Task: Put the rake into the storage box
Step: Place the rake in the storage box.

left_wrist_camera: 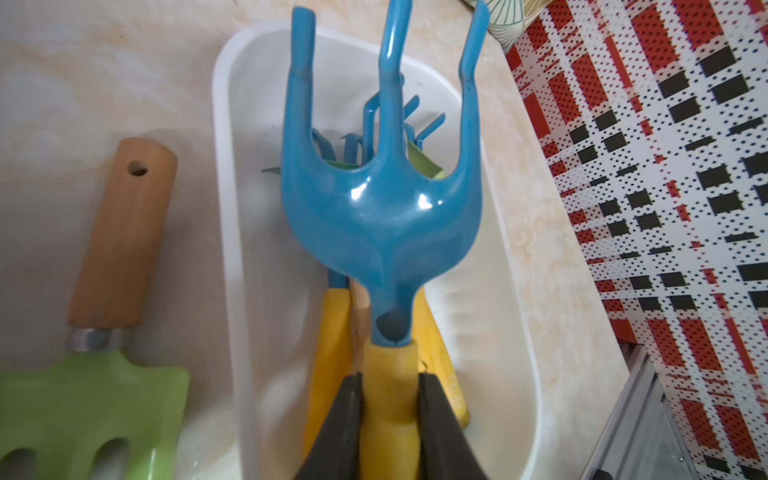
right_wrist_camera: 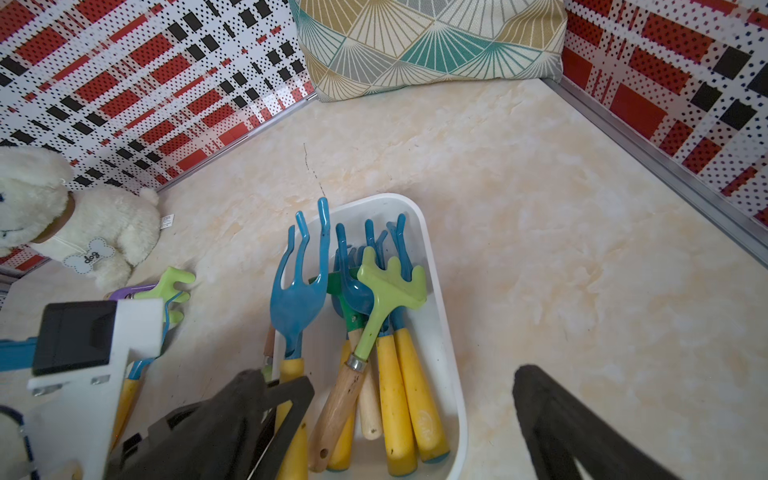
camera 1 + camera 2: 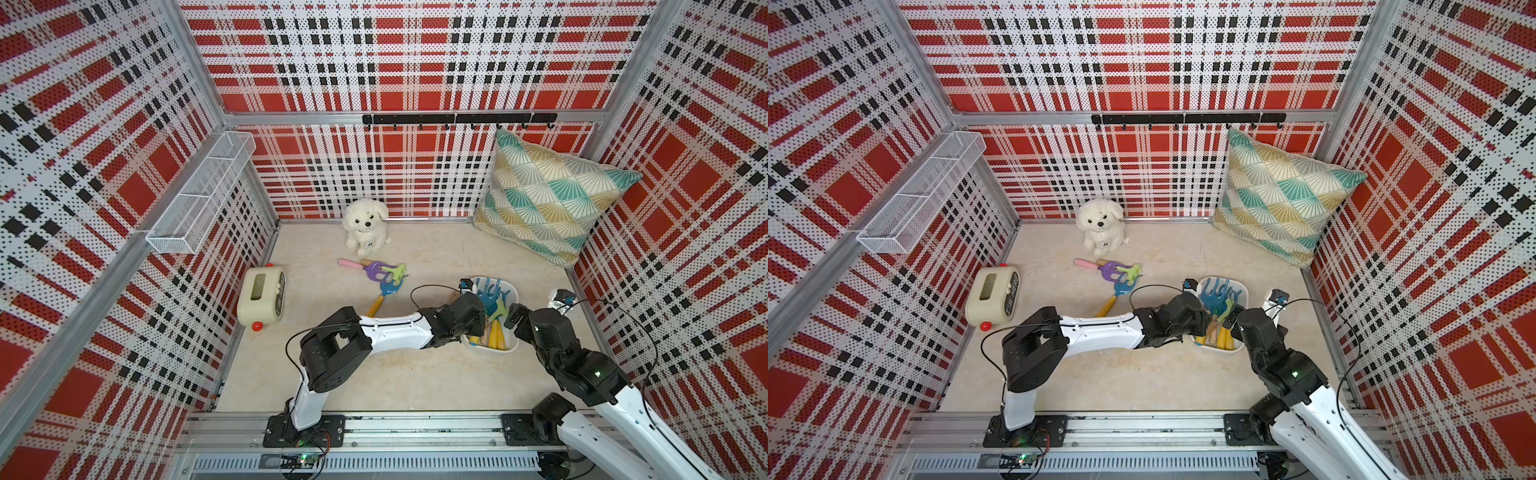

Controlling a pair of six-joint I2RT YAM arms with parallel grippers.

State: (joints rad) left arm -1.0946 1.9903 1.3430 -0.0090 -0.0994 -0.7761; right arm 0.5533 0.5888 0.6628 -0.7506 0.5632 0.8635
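While over box (image 1: 232,257), rake (image 1: 382,216) in hand (image 1: 390,378)

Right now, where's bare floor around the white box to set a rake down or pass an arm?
Bare floor runs from the storage box to the right wall and back to the pillow. Also open: the front strip along the mounting rail. Crowded: the box itself, full of rakes, the green tool beside it, and the toy pile beyond.

Glossy rake (image 1: 380,216), smooth plastic storage box (image 1: 270,249)
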